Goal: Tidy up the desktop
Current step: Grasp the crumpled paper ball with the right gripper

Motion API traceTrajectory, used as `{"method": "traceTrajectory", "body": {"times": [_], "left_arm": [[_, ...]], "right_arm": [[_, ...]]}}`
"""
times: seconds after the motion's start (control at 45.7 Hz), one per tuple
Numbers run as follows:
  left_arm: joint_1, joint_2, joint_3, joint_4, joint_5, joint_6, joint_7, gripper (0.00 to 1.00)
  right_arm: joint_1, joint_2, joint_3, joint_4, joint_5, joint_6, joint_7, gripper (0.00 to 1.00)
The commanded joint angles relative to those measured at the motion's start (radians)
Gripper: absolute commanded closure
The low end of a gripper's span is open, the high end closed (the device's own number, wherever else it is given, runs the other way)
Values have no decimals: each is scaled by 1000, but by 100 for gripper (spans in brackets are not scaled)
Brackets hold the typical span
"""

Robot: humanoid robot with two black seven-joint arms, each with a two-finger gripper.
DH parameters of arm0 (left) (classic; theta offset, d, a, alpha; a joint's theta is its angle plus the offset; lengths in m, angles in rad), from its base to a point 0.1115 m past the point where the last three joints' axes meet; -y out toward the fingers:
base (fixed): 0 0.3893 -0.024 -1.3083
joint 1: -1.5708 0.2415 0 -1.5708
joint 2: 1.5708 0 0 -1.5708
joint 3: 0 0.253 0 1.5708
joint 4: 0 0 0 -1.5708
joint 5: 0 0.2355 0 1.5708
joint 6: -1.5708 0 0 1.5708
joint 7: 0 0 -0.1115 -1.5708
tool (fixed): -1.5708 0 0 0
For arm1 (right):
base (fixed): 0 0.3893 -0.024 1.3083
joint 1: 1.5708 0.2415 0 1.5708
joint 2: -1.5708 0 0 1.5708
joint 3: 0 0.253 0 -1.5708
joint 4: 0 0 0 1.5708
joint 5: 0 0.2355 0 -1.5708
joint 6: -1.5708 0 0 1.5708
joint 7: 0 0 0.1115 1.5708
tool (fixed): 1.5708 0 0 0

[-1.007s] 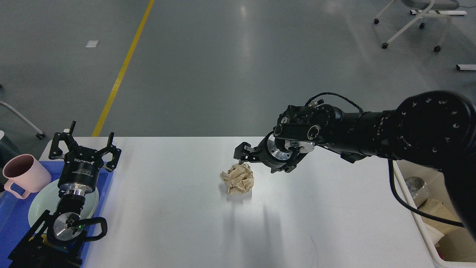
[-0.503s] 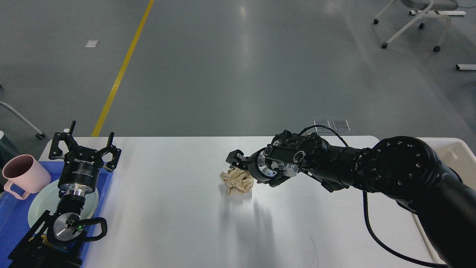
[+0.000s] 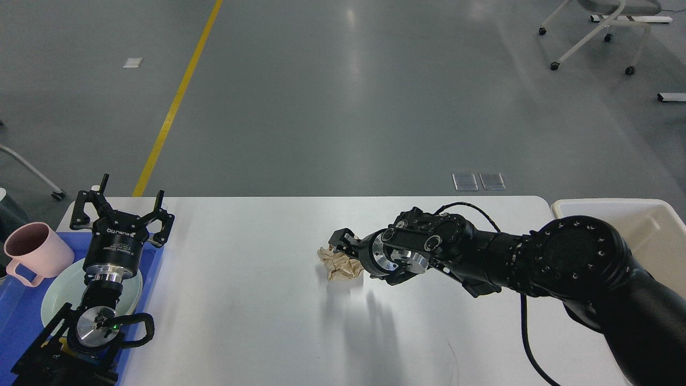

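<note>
A crumpled brown paper ball (image 3: 336, 265) lies near the middle of the white desktop (image 3: 241, 311). My right gripper (image 3: 343, 248) has come down onto the ball from the right. Its dark fingers reach over the ball's top and right side and hide part of it. How far apart the fingers stand does not show. At the table's left end my left gripper (image 3: 122, 206) points away from me with its fingers spread wide and nothing between them. It hangs over the far end of the blue tray (image 3: 21, 321).
The blue tray holds a pink cup (image 3: 35, 252) and a pale green plate (image 3: 56, 295), partly under my left arm. A cream-white bin (image 3: 656, 225) stands off the table's right end. A wheeled chair base (image 3: 589, 37) stands far back on the grey floor.
My right arm has dropped and stretched leftward, bringing its gripper from just above the paper ball down onto it. The bin's far rim is now uncovered. The left arm has not moved.
</note>
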Motion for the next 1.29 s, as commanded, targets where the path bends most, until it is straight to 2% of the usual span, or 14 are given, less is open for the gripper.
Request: {"method": "traceTrajectory", "body": {"times": [0.0, 0.197, 0.306, 0.722, 1.16, 1.269], "left_arm": [[0, 0, 0, 0, 0, 0, 0, 3], [0, 0, 0, 0, 0, 0, 0, 3], [0, 0, 0, 0, 0, 0, 0, 4], [0, 0, 0, 0, 0, 0, 0, 3], [0, 0, 0, 0, 0, 0, 0, 4], [0, 0, 0, 0, 0, 0, 0, 3]], "right_arm": [[-25, 0, 44, -7, 0, -10, 0, 0], [-88, -2, 79, -29, 2, -103, 1, 0], [-113, -5, 125, -43, 2, -128, 17, 0], [-142, -5, 218, -65, 2, -153, 90, 0], [-148, -5, 216, -56, -1, -145, 92, 0], [-148, -3, 216, -57, -1, -145, 92, 11]]}}
